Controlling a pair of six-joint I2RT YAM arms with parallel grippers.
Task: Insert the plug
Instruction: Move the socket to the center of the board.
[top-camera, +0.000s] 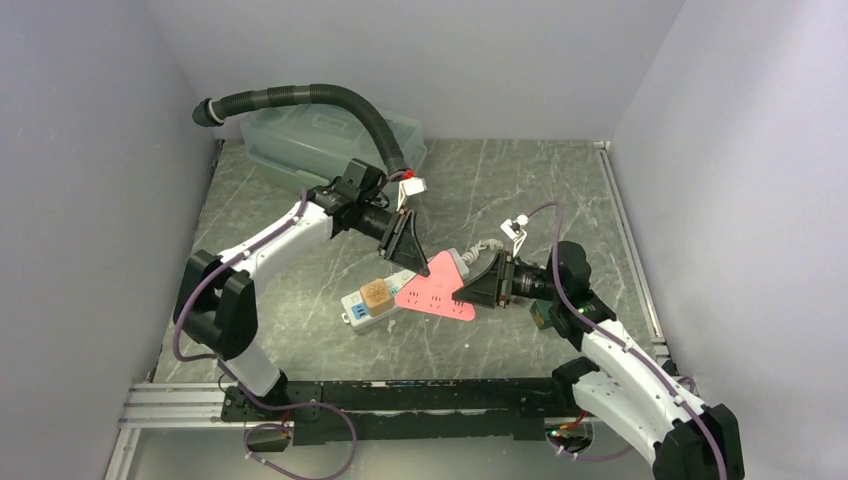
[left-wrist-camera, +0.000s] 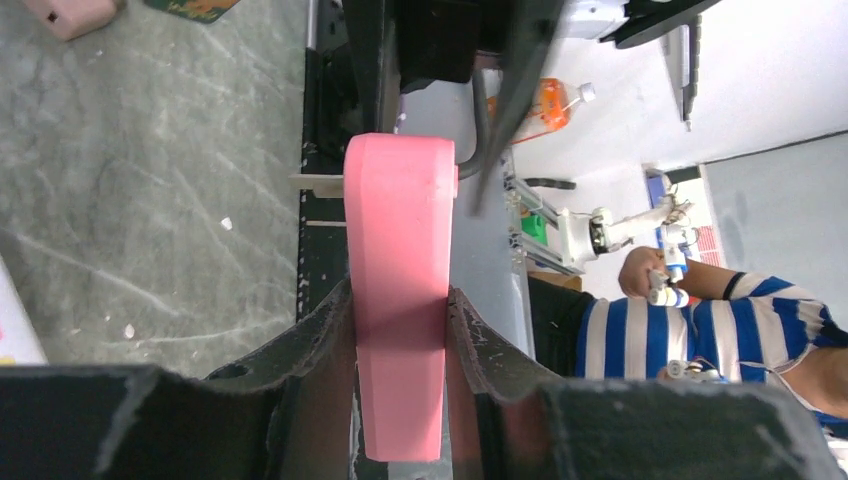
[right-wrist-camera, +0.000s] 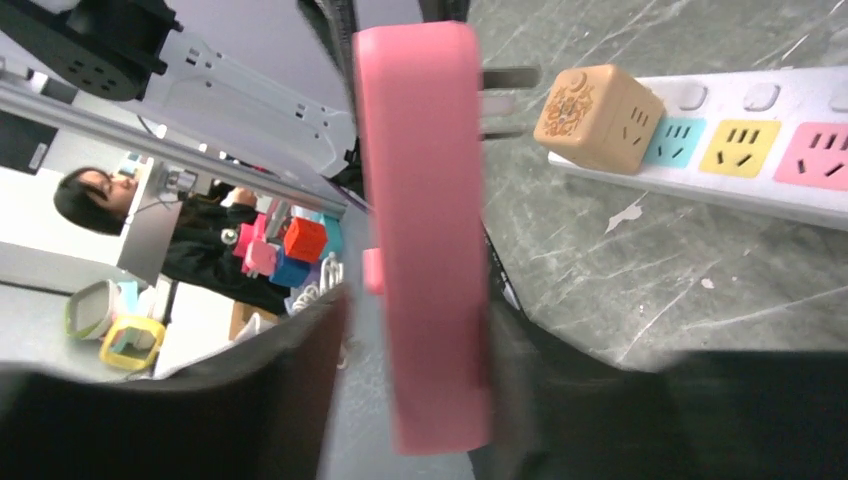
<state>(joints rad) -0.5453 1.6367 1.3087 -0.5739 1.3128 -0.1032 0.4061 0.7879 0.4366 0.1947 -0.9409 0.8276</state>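
On my left gripper (top-camera: 418, 263) the jaws clench the pink plug (top-camera: 436, 290). It also sits between those of the right gripper (top-camera: 464, 292), but I cannot tell whether they grip. Its prongs (right-wrist-camera: 505, 78) are not yet in the power strip (right-wrist-camera: 760, 140), so insertion remains.

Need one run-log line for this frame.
left gripper: shut on pink plug | right gripper: around pink plug, grip unclear | prongs: bare, outside power strip | tan cube: on power strip | insertion: not done

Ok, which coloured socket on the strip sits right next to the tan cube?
The cyan socket, directly beside the tan cube; the yellow socket comes next, and the pink socket lies farthest from it.
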